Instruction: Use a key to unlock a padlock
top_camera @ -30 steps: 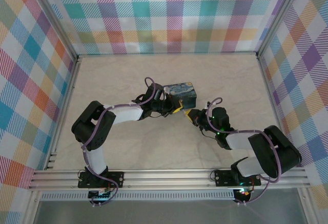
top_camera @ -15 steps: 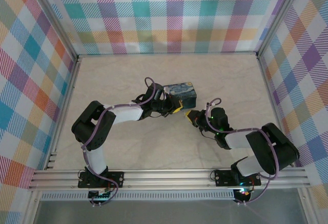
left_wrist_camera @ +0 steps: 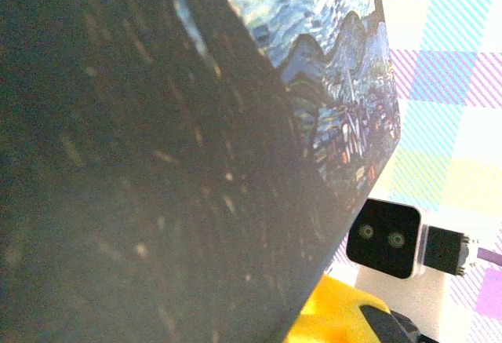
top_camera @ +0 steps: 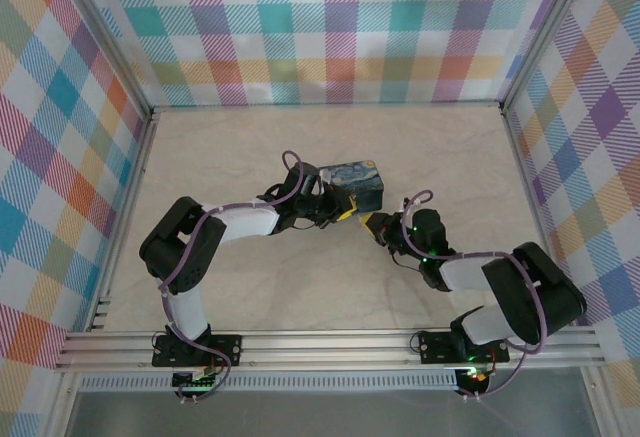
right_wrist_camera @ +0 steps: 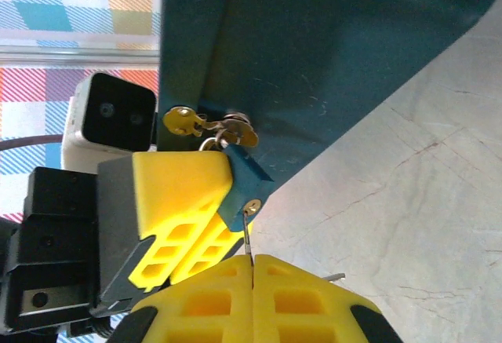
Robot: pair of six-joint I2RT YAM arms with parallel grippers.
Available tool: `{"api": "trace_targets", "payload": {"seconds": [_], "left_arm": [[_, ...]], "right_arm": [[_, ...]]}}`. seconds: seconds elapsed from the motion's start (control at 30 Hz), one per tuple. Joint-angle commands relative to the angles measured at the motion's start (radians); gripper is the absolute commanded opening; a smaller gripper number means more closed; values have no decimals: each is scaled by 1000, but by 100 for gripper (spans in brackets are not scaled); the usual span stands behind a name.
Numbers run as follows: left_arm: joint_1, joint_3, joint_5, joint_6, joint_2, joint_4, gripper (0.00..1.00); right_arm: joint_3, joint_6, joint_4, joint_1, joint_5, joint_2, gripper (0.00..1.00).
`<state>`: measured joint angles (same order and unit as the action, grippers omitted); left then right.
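Right gripper (top_camera: pixel 372 225), seen from above, has hardly shifted this past second, nose to nose with the left gripper (top_camera: pixel 340 214) beside the box (top_camera: pixel 358 183). Left wrist: box close up. Right wrist: it clamps the key (right_wrist_camera: pixel 249 233), seated in the padlock (right_wrist_camera: pixel 243 187) that the left gripper pinches; likely no turn yet.

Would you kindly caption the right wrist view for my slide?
Right end effector pinches the key, tip at keyhole of blue padlock.

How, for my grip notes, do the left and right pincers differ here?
The left pincer is shut on the blue padlock; the right pincer is shut on the thin key. The left pincer grips the padlock from the side, beside the box; the right pincer faces its keyhole end. Both have yellow fingers.
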<state>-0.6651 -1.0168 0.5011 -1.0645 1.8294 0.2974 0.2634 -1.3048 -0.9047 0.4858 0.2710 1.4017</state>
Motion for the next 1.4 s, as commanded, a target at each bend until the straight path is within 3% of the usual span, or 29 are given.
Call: {"api": "trace_targets", "payload": {"seconds": [0.0, 0.4, 0.8, 1.37], "left_arm": [[-4, 8, 24, -17, -15, 68, 4], [-7, 14, 33, -29, -25, 86, 5], [-7, 29, 30, -58, -18, 127, 5], [-8, 45, 27, -106, -9, 190, 5]], "right_arm": [[0, 27, 1, 7, -15, -30, 0], [22, 27, -67, 7, -24, 36, 0], [-22, 30, -59, 8, -48, -39, 0], [-8, 46, -99, 10, -59, -15, 0]]}}
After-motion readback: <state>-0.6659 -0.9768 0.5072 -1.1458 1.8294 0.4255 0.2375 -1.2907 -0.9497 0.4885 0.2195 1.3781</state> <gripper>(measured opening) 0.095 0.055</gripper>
